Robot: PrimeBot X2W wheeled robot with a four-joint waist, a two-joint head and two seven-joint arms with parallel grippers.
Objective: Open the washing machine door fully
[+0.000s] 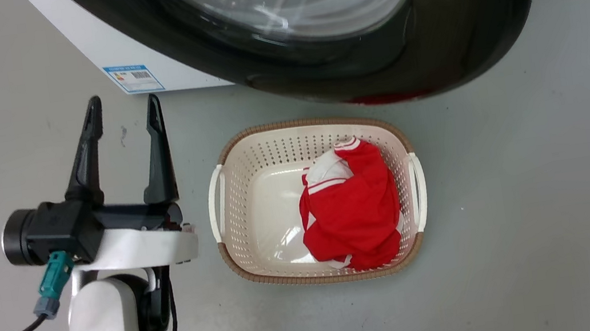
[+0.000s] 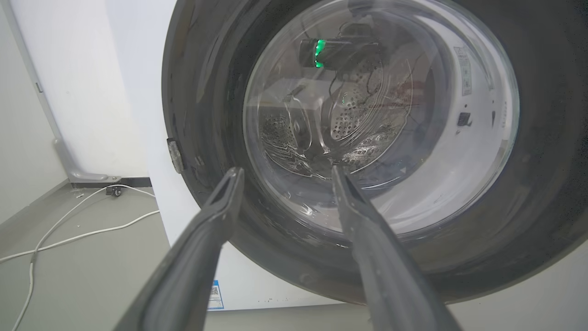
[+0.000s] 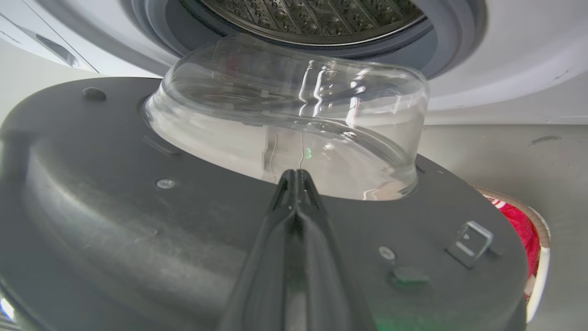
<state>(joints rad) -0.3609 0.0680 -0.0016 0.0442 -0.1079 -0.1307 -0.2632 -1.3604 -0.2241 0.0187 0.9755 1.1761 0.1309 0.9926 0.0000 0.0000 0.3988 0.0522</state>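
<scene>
Two grippers flank the washing machine door [image 1: 471,19], which stands partly swung out from the washing machine [image 1: 99,43]. The left gripper [image 1: 122,106] is spread wide and empty. Ahead of its fingers lies the door's outer face, with the drum [image 2: 358,115] visible through the glass. The right gripper [image 3: 294,177] has its fingers pressed together around nothing. Its tip lies on or just short of the door's inner black rim [image 3: 115,220], at the foot of the glass bowl [image 3: 294,115]; contact cannot be confirmed. To the right of that tip sits the metal latch [image 3: 468,236]. Beside the left gripper, on the floor [image 1: 538,212], rests a basket [image 1: 303,124] holding a red garment [image 1: 353,209].

The door is probably rigid and fairly heavy, turning freely on its hinge. The glossy rim looks slippery, so a pinch may slide. The glass is smooth, curved and breakable and is best avoided. A flat push on the inner rim near the latch edge, far from the hinge, should give most leverage.
</scene>
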